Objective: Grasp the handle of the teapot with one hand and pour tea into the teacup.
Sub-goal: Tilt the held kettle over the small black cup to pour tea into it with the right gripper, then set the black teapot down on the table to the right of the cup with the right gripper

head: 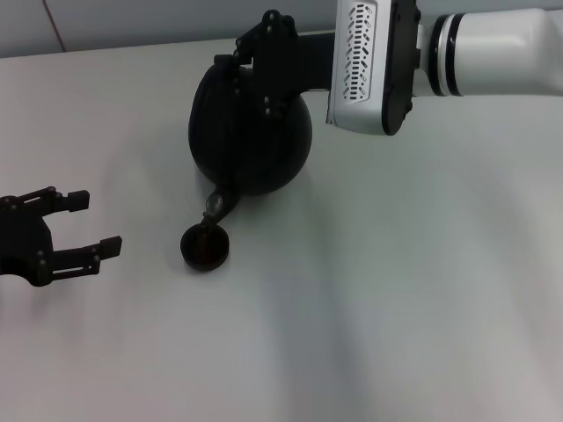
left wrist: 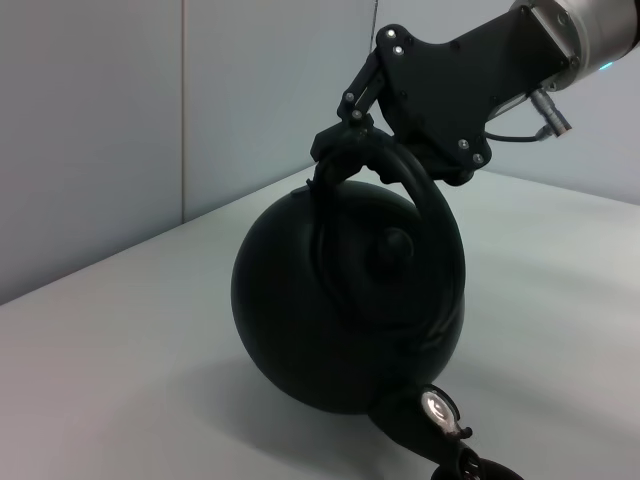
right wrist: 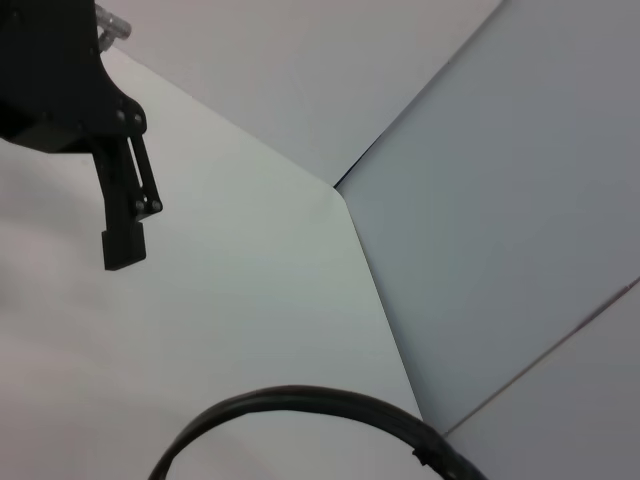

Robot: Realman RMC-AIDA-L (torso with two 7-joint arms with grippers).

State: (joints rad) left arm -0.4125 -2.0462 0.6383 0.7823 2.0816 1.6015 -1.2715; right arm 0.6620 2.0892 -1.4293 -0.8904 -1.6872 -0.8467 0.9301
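And here we are in what looks like a robot test lab: a bare white table (head: 396, 308) runs up to plain pale wall panels (right wrist: 520, 200), with only a black teapot (head: 251, 145), a tiny teacup (head: 205, 247) and two robot arms present.

Setting: plain white matte surface (head: 369, 316) fills nearly the whole head view, w/ soft grey shadows across its near part. Far edge meets a pale grey-white wall (head: 132, 22) along the top; a thin vertical seam (head: 55, 26) divides the wall into panels at upper left. Left wrist view: same surface runs back to a light grey wall (left wrist: 90, 130), one vertical panel joint (left wrist: 183, 105) visible. Right wrist view: surface ends at a corner where two grey wall panels (right wrist: 520, 200) meet. Lighting diffuse, even.
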